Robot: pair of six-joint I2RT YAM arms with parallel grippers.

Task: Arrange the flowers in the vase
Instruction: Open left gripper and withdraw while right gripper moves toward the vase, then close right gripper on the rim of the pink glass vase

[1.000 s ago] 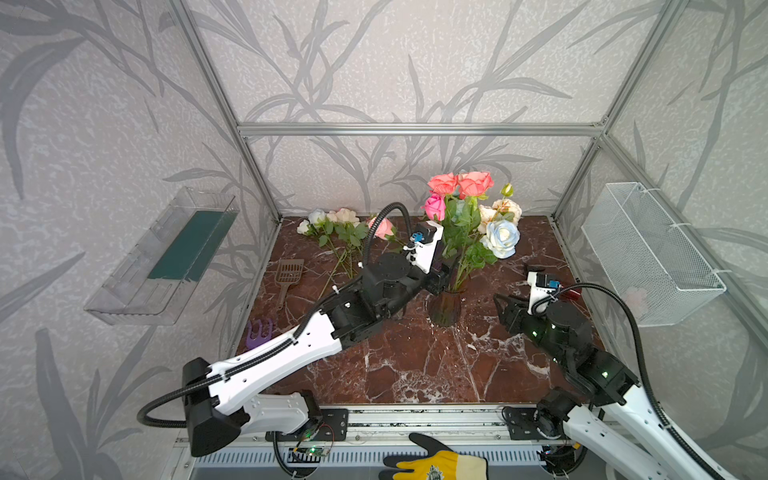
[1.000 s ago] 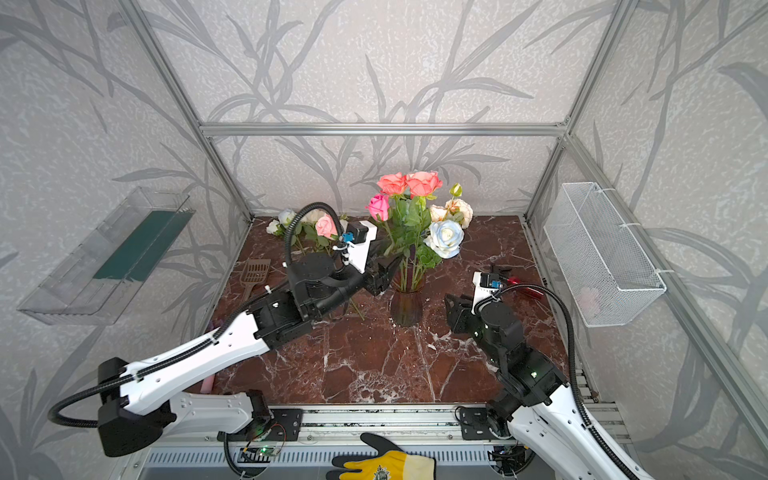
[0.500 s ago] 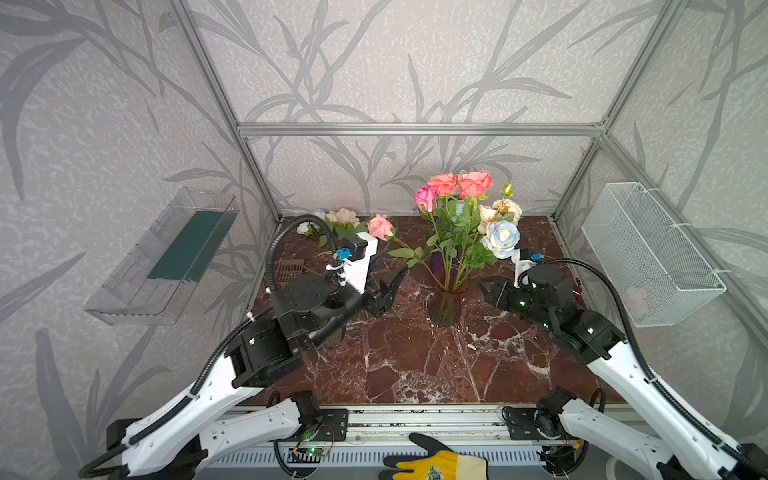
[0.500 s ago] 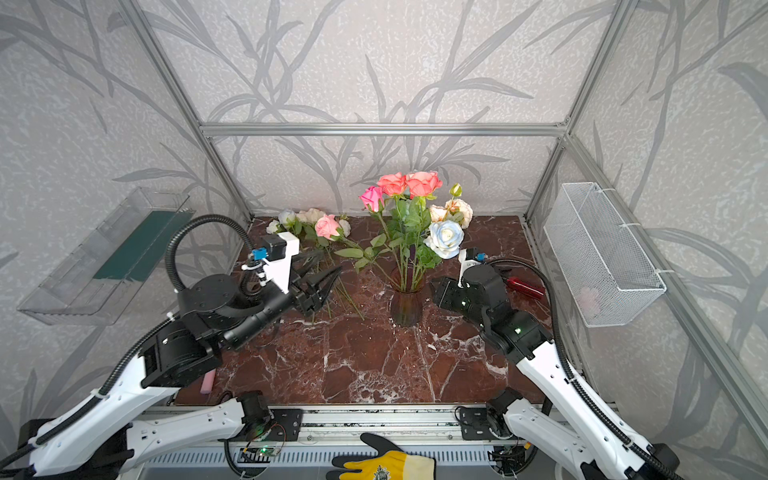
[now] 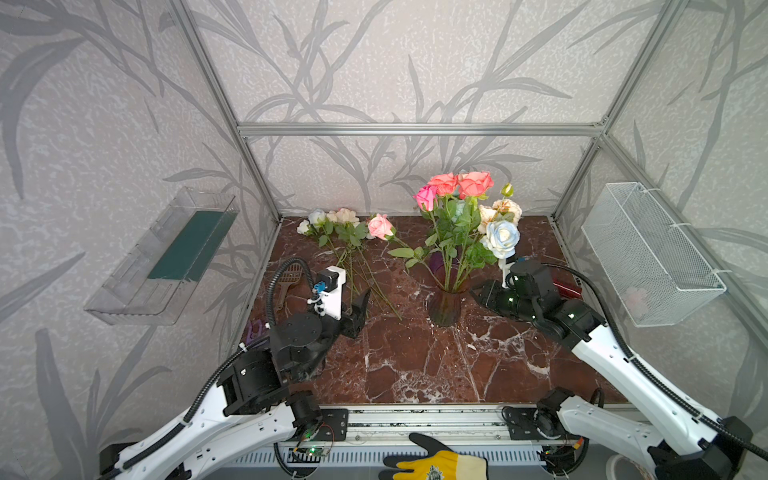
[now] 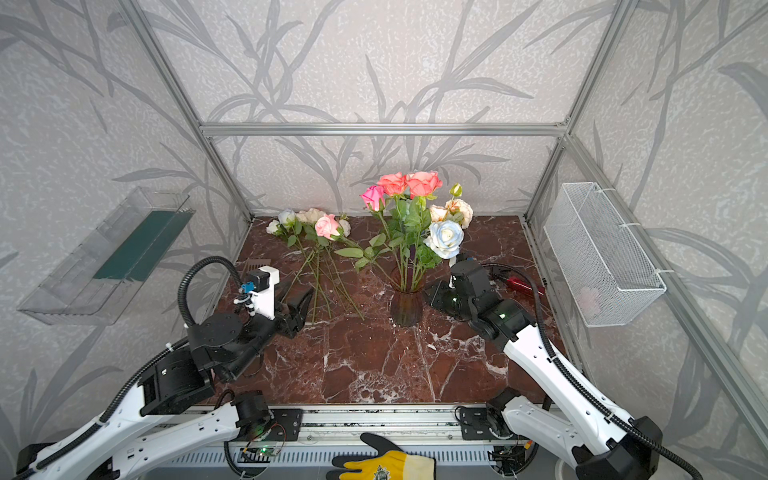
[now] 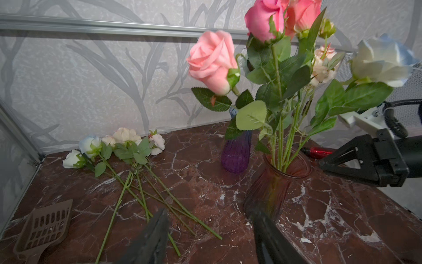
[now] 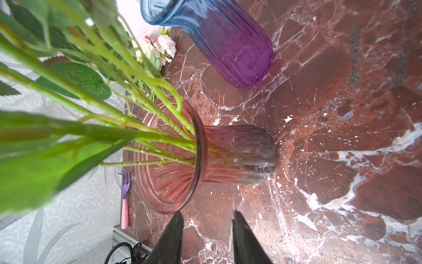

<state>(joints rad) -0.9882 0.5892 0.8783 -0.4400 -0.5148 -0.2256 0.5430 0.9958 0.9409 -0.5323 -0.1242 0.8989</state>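
Flower arrangement, partly complete.
Several roses [image 5: 473, 185] stand in the vase [image 5: 445, 309]; loose flowers [image 5: 340, 232] lie on the table [image 5: 415, 365]. Left hand [image 7: 211, 214] and right hand [image 8: 207, 213] both apart, empty.

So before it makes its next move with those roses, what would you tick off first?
1. Left claw free: ok; it is open with nothing between its jaws.
2. Right claw free: ok; it is open and empty.
3. Right claw clear of the pink glass vase: cannot tell; its tips sit very close to the rim.
4. Vase upright: ok; it stands on the marble table.
5. Every rose in the vase: not ok; loose roses lie on the table by the back wall.
6. Loose stems within reach: ok, most likely; their ends lie just ahead of the left claw.
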